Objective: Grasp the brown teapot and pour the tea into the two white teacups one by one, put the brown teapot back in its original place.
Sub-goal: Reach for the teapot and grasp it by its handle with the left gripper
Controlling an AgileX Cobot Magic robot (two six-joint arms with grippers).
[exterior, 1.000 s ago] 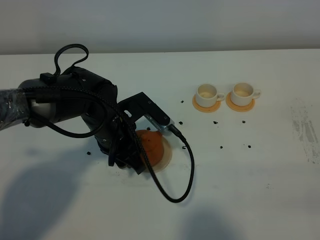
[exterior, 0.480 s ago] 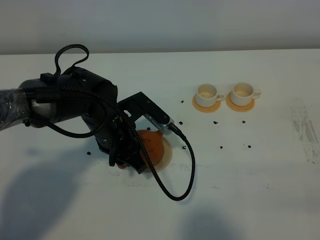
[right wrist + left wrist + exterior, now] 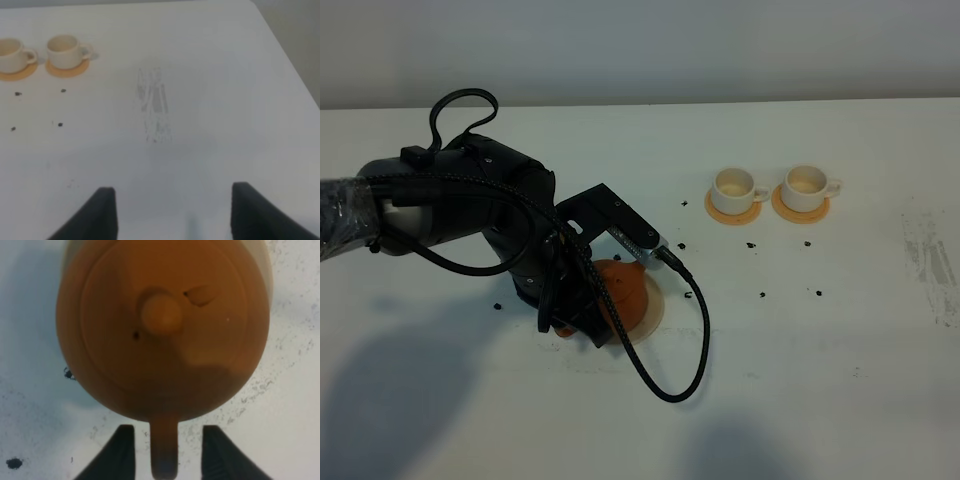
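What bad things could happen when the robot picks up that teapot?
1. The left gripper has its fingers on either side of the thin handle, not touching yet. A crooked squeeze might let the brown teapot swing or slip.
2. The lid may slide off when the pot tips.
3. The two white teacups are small and close together, so tea could spill.

A squat, round, reddish-brown clay teapot point(image 3: 165, 355) is seen from above on a white speckled surface point(image 3: 30, 430). Taking its knobbed lid point(image 3: 161, 314) as the clock's centre, the loop handle point(image 3: 164, 450) points to six o'clock between two dark jaws, with a bare gap on either side. A black speck point(image 3: 67, 373) sits beside the body at eight o'clock.
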